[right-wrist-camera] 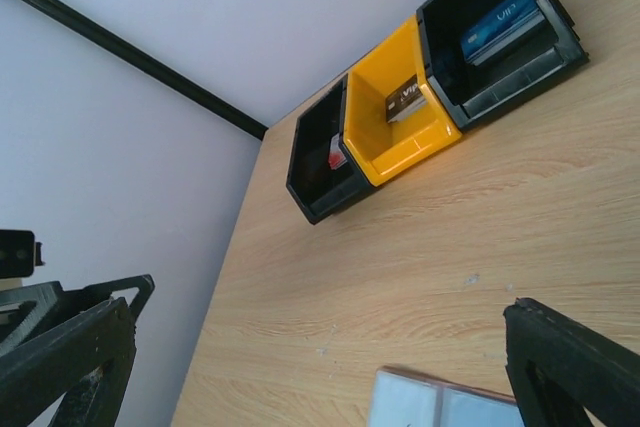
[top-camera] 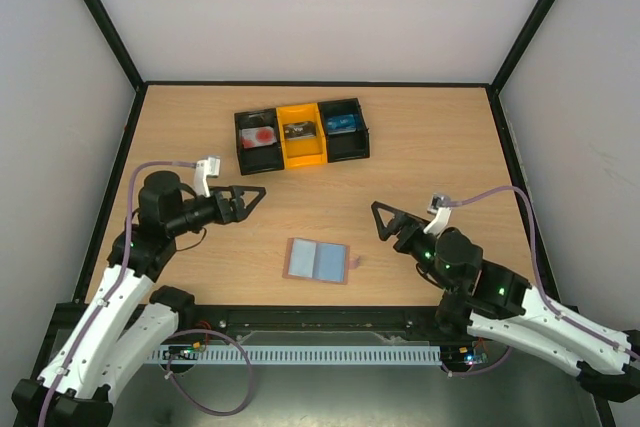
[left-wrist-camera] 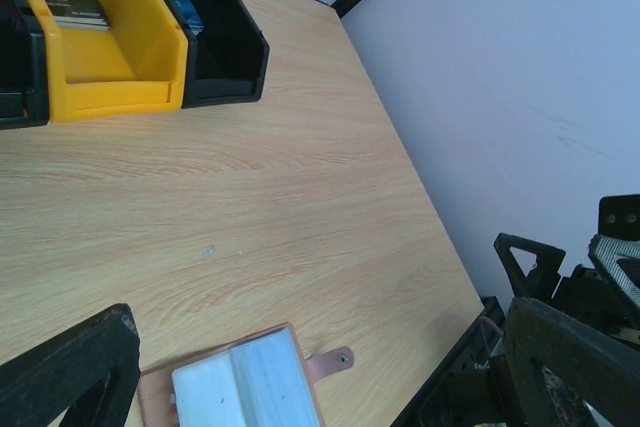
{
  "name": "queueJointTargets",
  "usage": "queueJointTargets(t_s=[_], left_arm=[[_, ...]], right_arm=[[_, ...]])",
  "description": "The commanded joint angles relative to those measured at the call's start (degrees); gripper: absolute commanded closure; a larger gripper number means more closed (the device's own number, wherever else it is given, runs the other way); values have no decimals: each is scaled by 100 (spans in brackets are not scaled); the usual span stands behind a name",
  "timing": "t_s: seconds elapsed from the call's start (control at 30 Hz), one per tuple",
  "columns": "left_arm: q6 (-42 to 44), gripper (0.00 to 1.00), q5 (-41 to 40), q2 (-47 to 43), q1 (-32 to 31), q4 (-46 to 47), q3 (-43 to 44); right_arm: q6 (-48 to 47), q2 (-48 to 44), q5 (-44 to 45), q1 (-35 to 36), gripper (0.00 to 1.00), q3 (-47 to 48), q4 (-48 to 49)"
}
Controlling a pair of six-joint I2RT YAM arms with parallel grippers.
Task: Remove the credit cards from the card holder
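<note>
Top external view has the card holder [top-camera: 318,261] lying open and flat on the desk [top-camera: 430,147], close to the near edge and roughly midway between the two arms. Its snap tab [top-camera: 355,264] points right. Both sets of jaws are spread wide and grip nothing. The left gripper [top-camera: 252,197] hangs beyond and left of the holder, and the right gripper [top-camera: 381,219] is near its far right corner; neither touches it.

At the far middle of the desk, the tray [top-camera: 302,160] holds a pale card with a red mark [top-camera: 262,135] in its left compartment. A dark card [top-camera: 299,130] sits in the yellow middle one and a blue card [top-camera: 341,124] in the right one. Whether any card sits in the holder's pockets I cannot tell, as only its blue-grey panels show.

If one does, the main risk is probably the holder itself. It looks light and lies loose, so a pull on a card with nothing pinning the holder would likely drag the whole thing along, perhaps over the near edge. A thin card lying flush gives fingertips little to bite on, so they may pinch the pocket lip or a flap instead and fold the holder shut. Both arms must also close on one small spot, so the fingers could knock each other or snag the tab.
</note>
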Motion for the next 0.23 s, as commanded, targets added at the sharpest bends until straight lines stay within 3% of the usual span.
queueJointTargets(t_s=[0.0, 0.2], left_arm=[[-44, 0, -159, -89, -6, -126, 163], [103, 0, -255, -136, -8, -288, 164]], right_arm=[[128, -133, 17, -2, 2, -161, -33], [112, -79, -38, -5, 2, -159, -15]])
